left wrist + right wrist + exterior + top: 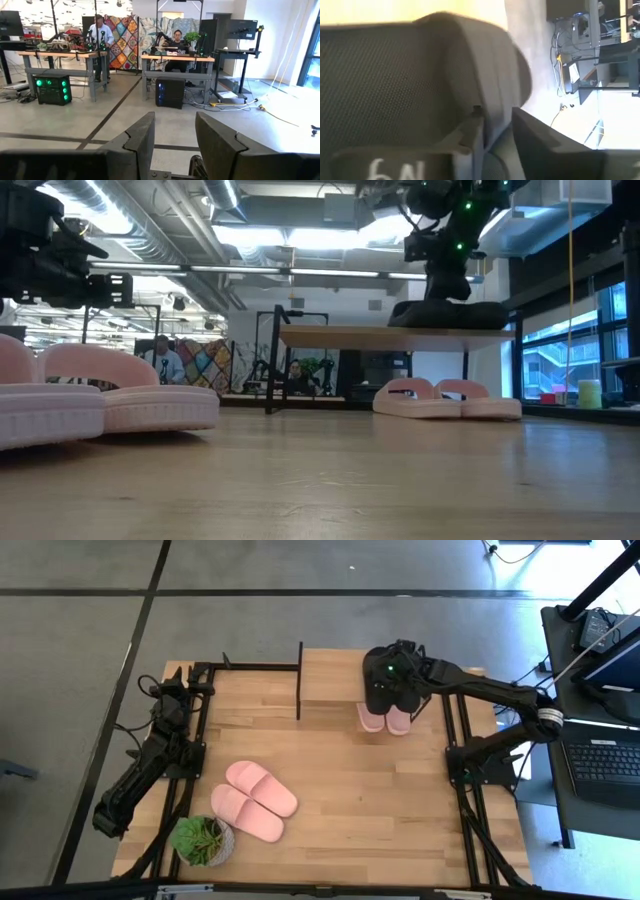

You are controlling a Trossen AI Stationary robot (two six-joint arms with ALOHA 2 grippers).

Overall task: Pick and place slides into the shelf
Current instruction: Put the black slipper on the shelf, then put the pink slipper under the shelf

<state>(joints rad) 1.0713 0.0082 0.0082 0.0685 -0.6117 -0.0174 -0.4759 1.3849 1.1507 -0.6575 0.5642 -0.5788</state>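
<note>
The shelf stands at the table's far edge; in the low view its plank top shows on thin legs. A black slide lies on the plank's right end, and my right gripper slants down to it, opening to let it go. The arm hides most of the black foam in the high view. Two pink slides sit under the shelf on the table. Two more pink slides lie at the near left. My left gripper is open, parked off the left edge. My right gripper is letting go of the black slide, its two fingers opening on the dark curved strap part beside the textured footbed. The fingers come from above, slanting down. The slide's sole rests flat on the shelf's plank top.
A small potted green plant stands at the near left corner beside the pink pair. The shelf's left half is bare wood. Black frame rails run along both table sides. Bare tabletop lies at the middle and near right.
</note>
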